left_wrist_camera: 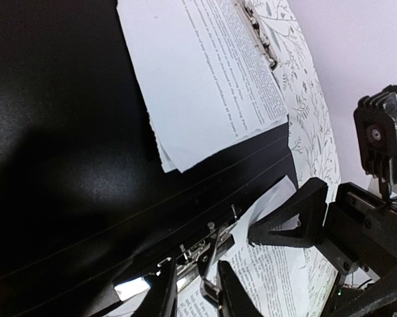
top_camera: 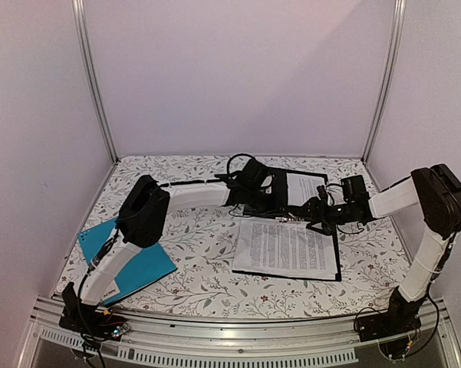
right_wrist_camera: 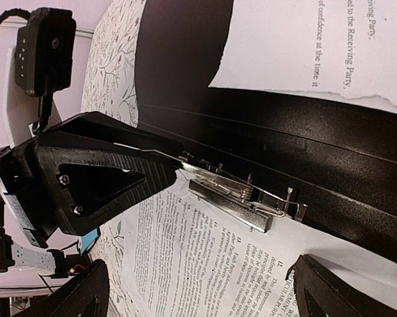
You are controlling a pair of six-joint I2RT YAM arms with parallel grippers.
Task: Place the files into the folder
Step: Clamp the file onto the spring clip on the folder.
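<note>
The files lie on the near half of the open black folder, their top edge at the silver clip. The right claw gapes wide over them. The left claw narrowly brackets the clip's end; I cannot tell whether it is clenched. The top view shows the teal folder, near left on the surface.

Files: "the Receiving Party" txt

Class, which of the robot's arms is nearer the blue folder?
Left. The left arm passes directly over the blue folder, covering part of it. The right arm stands far off on the opposite side, well apart from it.
</note>
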